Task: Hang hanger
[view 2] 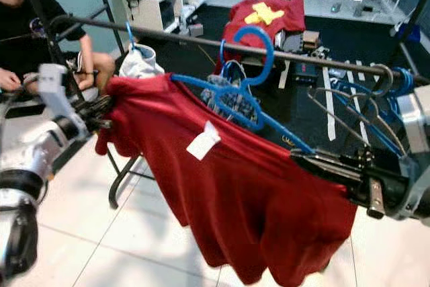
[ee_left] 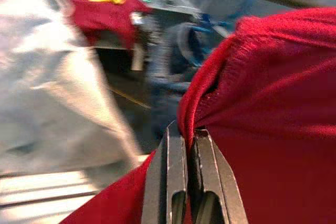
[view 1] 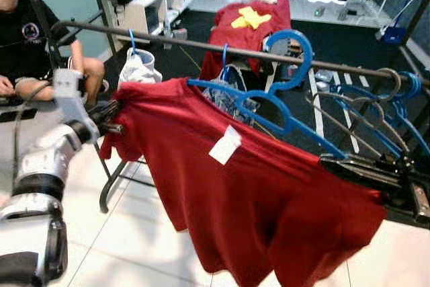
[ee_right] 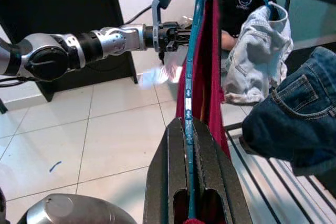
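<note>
A red shirt (view 1: 255, 193) with a white tag (view 1: 225, 144) hangs on a blue hanger (view 1: 269, 102), stretched between my two grippers just below the dark clothes rail (view 1: 201, 45). The hanger's hook (view 1: 299, 52) rises across the rail; I cannot tell whether it rests on it. My left gripper (view 1: 111, 115) is shut on the shirt's left shoulder, and red cloth is pinched between its fingers (ee_left: 176, 171). On the right, my right gripper (view 2: 322, 162) is shut on the hanger's arm, and the blue bar (ee_right: 189, 103) runs between its fingers (ee_right: 168, 161).
A pale garment (view 1: 138, 65) and jeans (view 1: 232, 89) hang on the same rail, with several empty hangers (view 1: 396, 92) at its right end. A person (view 1: 27, 38) sits at the left. Another red shirt (view 1: 248, 21) lies draped behind. White floor tiles (view 1: 134, 247) lie below.
</note>
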Tool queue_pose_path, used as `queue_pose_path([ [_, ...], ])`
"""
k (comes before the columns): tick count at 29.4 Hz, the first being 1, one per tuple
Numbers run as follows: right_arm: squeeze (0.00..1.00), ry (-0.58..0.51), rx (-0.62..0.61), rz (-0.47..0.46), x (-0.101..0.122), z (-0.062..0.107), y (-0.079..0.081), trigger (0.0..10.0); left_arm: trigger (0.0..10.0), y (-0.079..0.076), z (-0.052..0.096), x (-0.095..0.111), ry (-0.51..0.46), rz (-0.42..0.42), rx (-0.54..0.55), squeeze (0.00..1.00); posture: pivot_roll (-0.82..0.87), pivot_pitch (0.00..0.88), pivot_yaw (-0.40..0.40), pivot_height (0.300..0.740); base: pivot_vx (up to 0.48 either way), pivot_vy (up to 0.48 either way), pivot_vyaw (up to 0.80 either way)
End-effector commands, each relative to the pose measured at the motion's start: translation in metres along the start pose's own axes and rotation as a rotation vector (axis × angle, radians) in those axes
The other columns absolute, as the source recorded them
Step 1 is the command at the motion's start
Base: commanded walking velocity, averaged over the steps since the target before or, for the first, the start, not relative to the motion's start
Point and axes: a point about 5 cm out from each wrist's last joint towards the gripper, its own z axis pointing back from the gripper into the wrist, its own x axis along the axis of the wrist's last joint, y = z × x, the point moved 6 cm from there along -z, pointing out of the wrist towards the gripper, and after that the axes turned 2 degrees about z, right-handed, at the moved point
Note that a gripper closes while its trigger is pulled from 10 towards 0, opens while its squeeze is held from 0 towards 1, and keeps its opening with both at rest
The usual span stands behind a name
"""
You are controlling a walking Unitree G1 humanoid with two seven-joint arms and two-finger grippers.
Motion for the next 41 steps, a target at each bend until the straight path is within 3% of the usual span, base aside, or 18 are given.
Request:
queue_pose_path([
  [1, 0.00, 0.031, 0.012, 0.019, -0.004, -0.003, 0.001, 0.0, 10.0, -0.032, 0.001, 0.027, -0.084, -0.019, -0.245, 1.00, -0.07, 0.038, 0.033, 0.740, 0.000, 0.000, 0.00],
  [2, 0.00, 0.031, 0.012, 0.019, -0.004, -0.003, 0.001, 0.0, 10.0, -0.032, 0.001, 0.027, -0.084, -0.019, -0.245, 1.00, -0.07, 0.038, 0.033, 0.740, 0.000, 0.000, 0.00],
  [5, 0.00, 0.054, 0.015, 0.020, -0.007, -0.005, 0.000, 0.0, 10.0, -0.053, 0.017, 0.041, -0.058, -0.066, -0.455, 1.00, -0.07, 0.038, 0.033, 0.740, 0.000, 0.000, 0.00],
  [9, 0.00, 0.054, 0.016, 0.020, -0.007, -0.004, 0.000, 0.0, 10.0, -0.057, 0.025, 0.041, -0.021, -0.087, -0.514, 1.00, -0.07, 0.039, 0.034, 0.740, 0.000, 0.000, 0.00],
  [11, 0.00, 0.078, 0.027, 0.017, -0.009, -0.003, 0.001, 0.0, 10.0, -0.064, 0.045, 0.052, 0.021, -0.129, -0.632, 1.00, -0.07, 0.042, 0.034, 0.740, 0.000, 0.000, 0.00],
  [13, 0.00, 0.078, 0.027, 0.017, -0.009, -0.003, 0.001, 0.0, 10.0, -0.064, 0.045, 0.052, 0.021, -0.129, -0.632, 1.00, -0.07, 0.042, 0.034, 0.740, 0.000, 0.000, 0.00],
  [15, 0.00, 0.100, 0.033, 0.015, -0.012, -0.002, 0.002, 0.0, 10.0, -0.071, 0.059, 0.069, 0.022, -0.160, -0.713, 1.00, -0.07, 0.041, 0.033, 0.740, 0.000, 0.000, 0.00],
  [20, 0.00, 0.114, 0.063, 0.017, -0.013, -0.004, 0.004, 0.0, 10.0, -0.088, 0.051, 0.091, -0.051, -0.258, -0.762, 1.00, -0.06, 0.039, 0.032, 0.740, 0.000, 0.000, 0.00],
  [21, 0.00, 0.127, 0.088, 0.016, -0.014, -0.007, 0.007, 0.0, 10.0, -0.099, 0.047, 0.097, -0.076, -0.301, -0.793, 1.00, -0.06, 0.039, 0.033, 0.740, 0.000, 0.000, 0.00],
  [22, 0.00, 0.127, 0.088, 0.016, -0.014, -0.007, 0.007, 0.0, 10.0, -0.099, 0.047, 0.097, -0.076, -0.301, -0.793, 1.00, -0.06, 0.039, 0.033, 0.740, 0.000, 0.000, 0.00],
  [23, 0.00, 0.154, 0.130, 0.011, -0.019, -0.011, 0.012, 0.0, 10.0, -0.117, 0.041, 0.103, -0.112, -0.320, -0.852, 0.96, -0.07, 0.035, 0.037, 0.740, 0.000, 0.000, 0.00],
  [24, 0.00, 0.154, 0.130, 0.011, -0.019, -0.011, 0.012, 0.0, 10.0, -0.117, 0.041, 0.103, -0.112, -0.320, -0.852, 0.96, -0.07, 0.035, 0.037, 0.740, 0.000, 0.000, 0.00],
  [25, 0.00, 0.175, 0.167, 0.012, -0.024, -0.016, 0.017, 0.0, 10.0, -0.134, 0.039, 0.105, -0.124, -0.327, -0.932, 0.00, -0.07, 0.031, 0.040, 0.740, 0.000, 0.000, 0.00],
  [28, 0.00, 0.185, 0.194, 0.020, -0.025, -0.020, 0.018, 0.0, 10.0, -0.150, 0.039, 0.102, -0.100, -0.338, -1.022, 0.00, -0.07, 0.026, 0.046, 0.740, 0.000, 0.000, 0.00],
  [30, 0.00, 0.184, 0.218, 0.046, -0.022, -0.025, 0.017, 0.0, 10.0, -0.164, 0.042, 0.088, -0.002, -0.361, -1.147, 0.00, -0.06, 0.023, 0.053, 0.740, 0.000, 0.000, 0.00],
  [35, 0.00, 0.181, 0.226, 0.063, -0.019, -0.027, 0.016, 0.0, 10.0, -0.166, 0.045, 0.076, 0.080, -0.391, -1.186, 0.00, -0.06, 0.021, 0.059, 0.740, 0.000, 0.000, 0.00],
  [36, 0.00, 0.179, 0.234, 0.082, -0.015, -0.028, 0.015, 0.0, 10.0, -0.165, 0.047, 0.064, 0.166, -0.424, -1.203, 0.00, -0.06, 0.018, 0.067, 0.740, 0.000, 0.000, 0.00],
  [41, 0.00, 0.179, 0.234, 0.082, -0.015, -0.028, 0.015, 0.0, 10.0, -0.165, 0.047, 0.064, 0.166, -0.424, -1.203, 0.00, -0.06, 0.018, 0.067, 0.740, 0.000, 0.000, 0.00],
])
